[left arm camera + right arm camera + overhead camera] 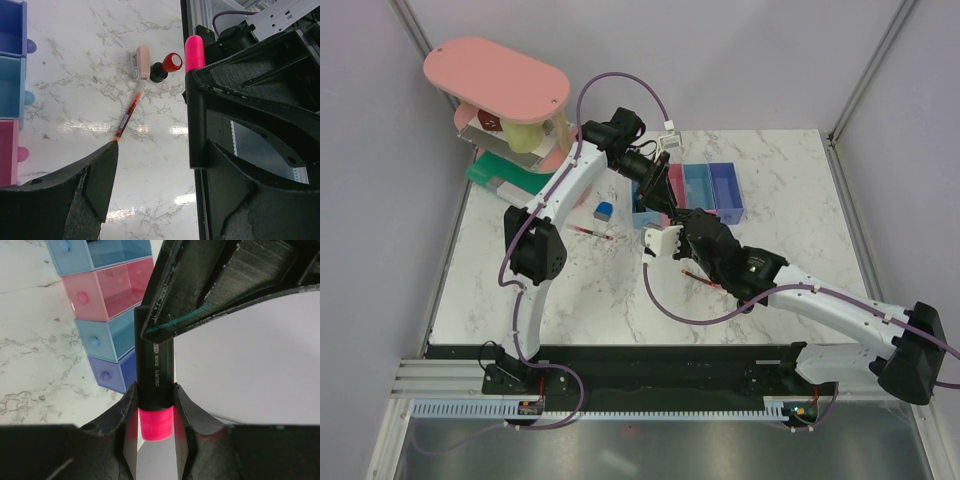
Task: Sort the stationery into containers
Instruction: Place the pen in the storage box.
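My right gripper (156, 401) is shut on the pink-red marker (156, 360), near its pink end. In the top view it (672, 222) meets my left gripper (658, 195) in front of the row of bins (720, 190). My left gripper (155, 125) is open, and the marker (195, 50) stands against the inside of its right finger. A pale pink eraser (143, 61), a red-and-black knob (166, 66) and a thin red pen (128, 114) lie together on the table. A blue-white block (604, 210) lies left of the bins.
The bins stand in a row: light blue (100, 255), pink (110, 290), light blue (107, 332), purple-blue (120, 372). A green flat box (495, 175) and a pink oval-topped stand (495, 80) are at the back left. A thin red item (592, 232) lies near the block.
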Controlling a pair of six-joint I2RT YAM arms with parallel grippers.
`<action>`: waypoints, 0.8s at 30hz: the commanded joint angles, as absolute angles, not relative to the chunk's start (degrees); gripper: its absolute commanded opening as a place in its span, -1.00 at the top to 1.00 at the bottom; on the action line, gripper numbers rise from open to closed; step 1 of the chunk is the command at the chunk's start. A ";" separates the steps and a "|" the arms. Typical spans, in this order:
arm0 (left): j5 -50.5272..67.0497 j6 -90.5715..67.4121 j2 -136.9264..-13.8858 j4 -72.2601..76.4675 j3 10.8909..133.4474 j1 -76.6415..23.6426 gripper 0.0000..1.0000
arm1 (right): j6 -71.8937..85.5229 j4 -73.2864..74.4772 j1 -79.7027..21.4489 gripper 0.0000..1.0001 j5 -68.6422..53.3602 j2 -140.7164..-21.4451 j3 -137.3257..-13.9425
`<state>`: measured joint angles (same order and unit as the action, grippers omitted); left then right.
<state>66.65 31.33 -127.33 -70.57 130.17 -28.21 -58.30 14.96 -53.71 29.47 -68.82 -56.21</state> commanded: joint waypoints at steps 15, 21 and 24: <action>70.14 29.79 -124.10 -69.08 130.08 -28.74 0.36 | -59.24 10.46 -56.51 1.00 31.81 -71.81 -59.24; 70.22 31.29 -123.93 -70.31 129.03 -29.27 0.96 | -60.38 8.18 -56.51 1.00 32.96 -71.72 -58.80; 70.31 32.78 -124.10 -71.98 128.76 -29.53 0.96 | -61.26 6.42 -56.51 1.00 33.84 -71.98 -58.54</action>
<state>69.65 30.11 -126.15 -71.50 129.23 -28.73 -59.90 13.30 -55.48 33.34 -71.96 -56.42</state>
